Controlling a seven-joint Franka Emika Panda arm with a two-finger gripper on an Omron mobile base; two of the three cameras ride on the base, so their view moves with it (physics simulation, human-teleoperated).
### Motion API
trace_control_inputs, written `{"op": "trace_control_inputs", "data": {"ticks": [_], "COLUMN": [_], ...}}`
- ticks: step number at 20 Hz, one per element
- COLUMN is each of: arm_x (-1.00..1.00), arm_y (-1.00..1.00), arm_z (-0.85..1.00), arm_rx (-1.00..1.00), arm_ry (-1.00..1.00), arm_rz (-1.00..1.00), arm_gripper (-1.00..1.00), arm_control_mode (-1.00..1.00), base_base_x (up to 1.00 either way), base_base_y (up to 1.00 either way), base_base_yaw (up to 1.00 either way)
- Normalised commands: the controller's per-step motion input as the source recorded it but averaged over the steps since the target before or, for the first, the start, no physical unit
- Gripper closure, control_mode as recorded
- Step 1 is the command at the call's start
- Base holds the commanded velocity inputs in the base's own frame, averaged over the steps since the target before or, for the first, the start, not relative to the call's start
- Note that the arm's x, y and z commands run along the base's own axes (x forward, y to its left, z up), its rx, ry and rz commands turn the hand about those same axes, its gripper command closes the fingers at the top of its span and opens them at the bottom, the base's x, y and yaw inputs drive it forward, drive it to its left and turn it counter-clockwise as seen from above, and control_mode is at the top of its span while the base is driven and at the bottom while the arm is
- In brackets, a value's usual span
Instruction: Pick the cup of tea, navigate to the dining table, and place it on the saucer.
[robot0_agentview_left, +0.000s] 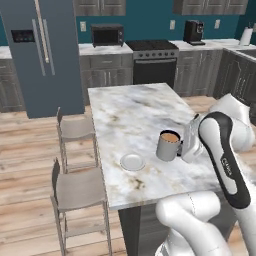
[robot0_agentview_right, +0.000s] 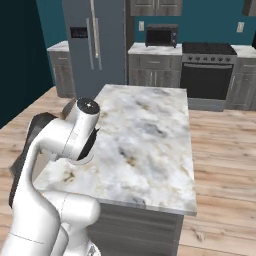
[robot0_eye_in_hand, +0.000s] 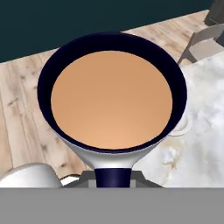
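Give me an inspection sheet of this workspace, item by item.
Surface: dining table, marbled stone top.
Job's things: cup of tea full, upright, held beside the saucer, not on it.
Clutter: nothing seen.
Grippers: gripper shut on the cup's handle.
Cables: nothing seen.
Surroundings: two stools at the table's side; fridge, microwave, stove, coffee machine along the far wall.
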Motion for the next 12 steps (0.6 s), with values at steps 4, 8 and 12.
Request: {"op": "trace_control_inputs", "data": {"ticks": [4, 8, 12], "arm_x": [1.00, 1.00, 0.87], "arm_y": [0.45, 0.66, 0.41], "arm_z": [-0.41, -0.55, -0.48], "arm_rx": [0.00, -0.03, -0.02], "arm_ry": [0.00, 0.02, 0.00], "arm_rz": [0.22, 0.13, 0.09], "arm_gripper": [1.00, 1.00, 1.00], "arm_control_mode": [-1.00, -1.00, -1.00], "base_base_x": [0.00, 0.00, 0.00], "base_base_y": [0.00, 0.00, 0.00], "base_base_yaw": [0.00, 0.00, 0.00]}}
